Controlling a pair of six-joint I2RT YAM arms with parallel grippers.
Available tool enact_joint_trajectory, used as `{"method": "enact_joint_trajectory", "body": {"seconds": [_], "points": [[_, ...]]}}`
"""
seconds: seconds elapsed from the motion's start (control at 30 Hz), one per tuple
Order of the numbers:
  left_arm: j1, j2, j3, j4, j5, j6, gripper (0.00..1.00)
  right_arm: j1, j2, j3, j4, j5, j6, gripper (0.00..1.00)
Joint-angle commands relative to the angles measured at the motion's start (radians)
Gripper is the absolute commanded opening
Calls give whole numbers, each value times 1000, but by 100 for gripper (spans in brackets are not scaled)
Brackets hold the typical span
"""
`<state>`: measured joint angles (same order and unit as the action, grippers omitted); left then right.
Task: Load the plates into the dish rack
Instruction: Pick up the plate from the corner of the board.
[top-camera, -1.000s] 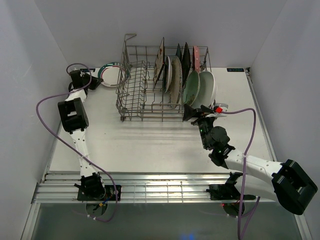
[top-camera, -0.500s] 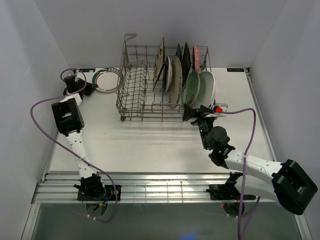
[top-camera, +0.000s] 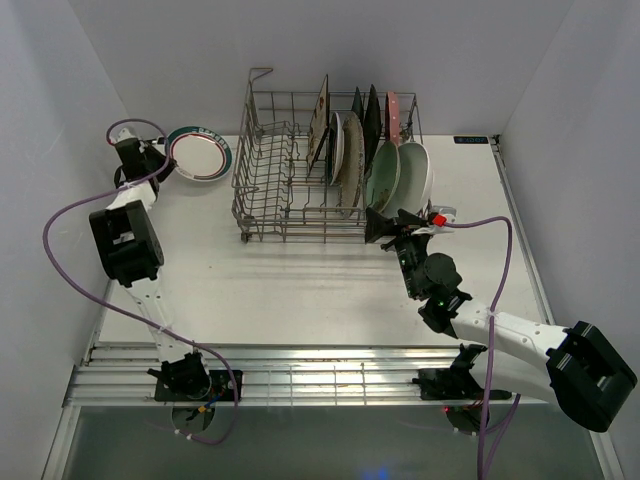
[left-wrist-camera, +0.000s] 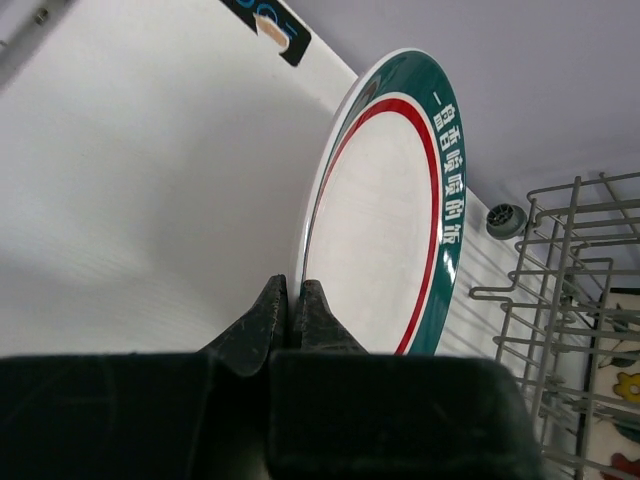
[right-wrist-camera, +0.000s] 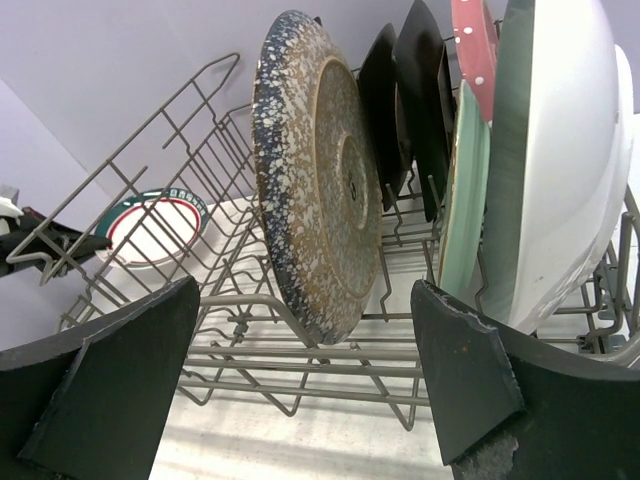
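Observation:
My left gripper (top-camera: 155, 160) is shut on the rim of a white plate with a green and red border (top-camera: 200, 155), held tilted above the table's far left corner, left of the dish rack (top-camera: 262, 205). In the left wrist view the fingertips (left-wrist-camera: 293, 300) pinch that plate's (left-wrist-camera: 390, 200) lower edge. Several plates stand upright in the rack's right half: speckled (right-wrist-camera: 320, 180), black (right-wrist-camera: 425, 80), mint (right-wrist-camera: 462, 200), white (right-wrist-camera: 560, 150). My right gripper (top-camera: 390, 225) is open at the rack's near right corner, with nothing between its jaws (right-wrist-camera: 305, 330).
The rack's left half (left-wrist-camera: 560, 290) holds bare tines. White walls close in on the left, back and right. A black label (left-wrist-camera: 265, 25) sits at the table's back edge. A metal rail (top-camera: 300, 380) runs along the near edge.
The left arm has swung left and up, carrying the green-and-red-rimmed plate away from the rack's left side. The right arm has barely moved.

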<state>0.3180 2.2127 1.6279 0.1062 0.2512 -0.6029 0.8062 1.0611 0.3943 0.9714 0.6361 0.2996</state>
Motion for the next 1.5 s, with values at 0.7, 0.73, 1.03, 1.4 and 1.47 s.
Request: {"method": "enact_joint_trajectory", "body": {"seconds": [0.7, 0.73, 1.03, 1.4, 1.47], "points": [[10, -674, -307, 184, -210, 367, 0, 1, -30, 48, -59, -93, 10, 88], [10, -717, -319, 191, -211, 376, 0, 2, -32, 52, -62, -101, 7, 88], [10, -982, -430, 194, -112, 379, 0, 1, -41, 94, -137, -180, -2, 90], [10, -1216, -485, 64, 130, 316, 0, 1, -84, 120, -194, -369, -30, 91], [9, -1225, -487, 30, 180, 275, 0, 2, -85, 133, -201, -444, -42, 92]]}}
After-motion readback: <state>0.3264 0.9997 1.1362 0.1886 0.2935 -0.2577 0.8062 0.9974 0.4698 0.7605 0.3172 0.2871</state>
